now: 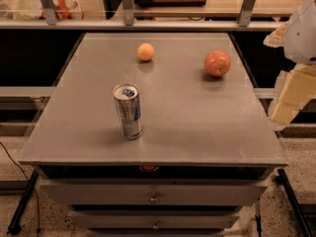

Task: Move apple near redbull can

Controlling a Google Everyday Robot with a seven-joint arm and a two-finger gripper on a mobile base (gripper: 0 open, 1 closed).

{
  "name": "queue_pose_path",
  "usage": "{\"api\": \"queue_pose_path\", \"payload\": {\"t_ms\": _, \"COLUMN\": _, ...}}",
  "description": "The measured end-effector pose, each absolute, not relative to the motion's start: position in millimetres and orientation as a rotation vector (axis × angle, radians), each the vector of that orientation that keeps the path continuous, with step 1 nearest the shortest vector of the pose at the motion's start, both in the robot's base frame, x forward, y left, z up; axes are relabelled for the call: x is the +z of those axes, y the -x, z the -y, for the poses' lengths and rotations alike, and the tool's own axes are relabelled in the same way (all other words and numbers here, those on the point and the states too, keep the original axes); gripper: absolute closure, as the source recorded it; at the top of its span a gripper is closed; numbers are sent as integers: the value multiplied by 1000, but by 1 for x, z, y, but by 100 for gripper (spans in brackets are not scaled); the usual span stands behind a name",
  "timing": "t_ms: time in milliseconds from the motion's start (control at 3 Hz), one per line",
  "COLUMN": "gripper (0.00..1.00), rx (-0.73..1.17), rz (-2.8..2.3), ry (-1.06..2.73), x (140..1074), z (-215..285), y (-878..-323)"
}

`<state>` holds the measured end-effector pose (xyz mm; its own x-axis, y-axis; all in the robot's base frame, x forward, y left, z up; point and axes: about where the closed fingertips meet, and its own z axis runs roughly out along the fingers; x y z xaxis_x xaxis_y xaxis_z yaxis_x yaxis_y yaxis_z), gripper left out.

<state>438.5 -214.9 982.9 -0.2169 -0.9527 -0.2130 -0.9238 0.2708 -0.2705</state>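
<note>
We see the apple (217, 63) lying on the table (197, 132) toward its far right part, at two o'clock from the redbull can (128, 111) and well apart from it. The can stands upright, left of the table's middle. A small orange fruit (145, 52) lies at twelve o'clock from the can. The gripper (290, 100) hangs beyond the table's edge at three o'clock, apart from the apple. It is open.

The table (197, 122) is viewed from high in front, looking down across its top toward the rails (163, 24) behind. Its whole top and drawers (197, 194) are taken in; the gripper (287, 105) is caught at the right edge, off the table.
</note>
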Motion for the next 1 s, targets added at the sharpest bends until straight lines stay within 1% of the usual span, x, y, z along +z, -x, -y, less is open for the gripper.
{"api": "queue_pose_path", "payload": {"t_ms": 667, "gripper": 0, "rx": -128, "rz": -2214, "ry": 1682, "x": 985, "z": 217, "y": -446}}
{"api": "queue_pose_path", "payload": {"t_ms": 1000, "gripper": 0, "rx": -118, "rz": -2240, "ry": 1579, "x": 980, "z": 224, "y": -480}}
